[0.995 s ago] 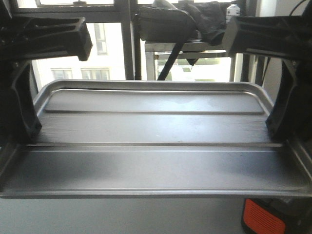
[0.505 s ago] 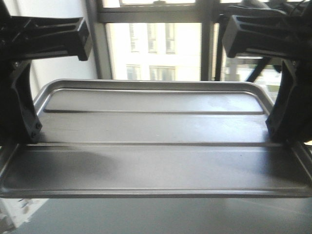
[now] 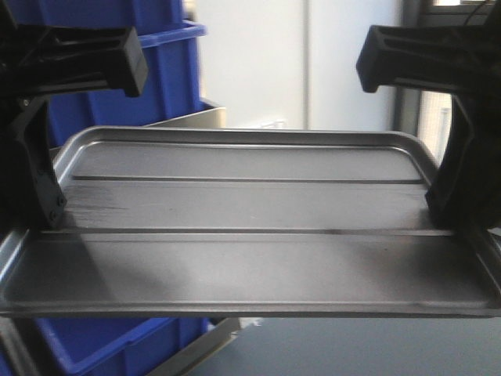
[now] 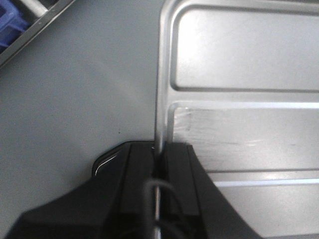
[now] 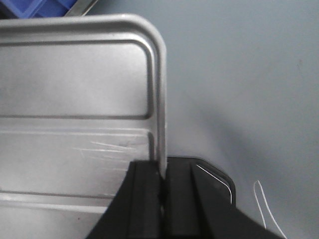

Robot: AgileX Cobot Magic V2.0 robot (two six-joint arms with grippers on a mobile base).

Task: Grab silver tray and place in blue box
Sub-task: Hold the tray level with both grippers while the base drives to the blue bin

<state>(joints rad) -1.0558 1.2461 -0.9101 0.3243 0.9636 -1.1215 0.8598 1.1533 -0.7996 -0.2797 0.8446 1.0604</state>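
2 grippers clamp silver tray; blue box beyond, left side.

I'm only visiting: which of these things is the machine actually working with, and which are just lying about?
Part of the job:
silver tray, clamped at either end by the left end effector and right end effector
blue box, behind on the left

Just lying about:
thin white cable on the grey surface
metal rail
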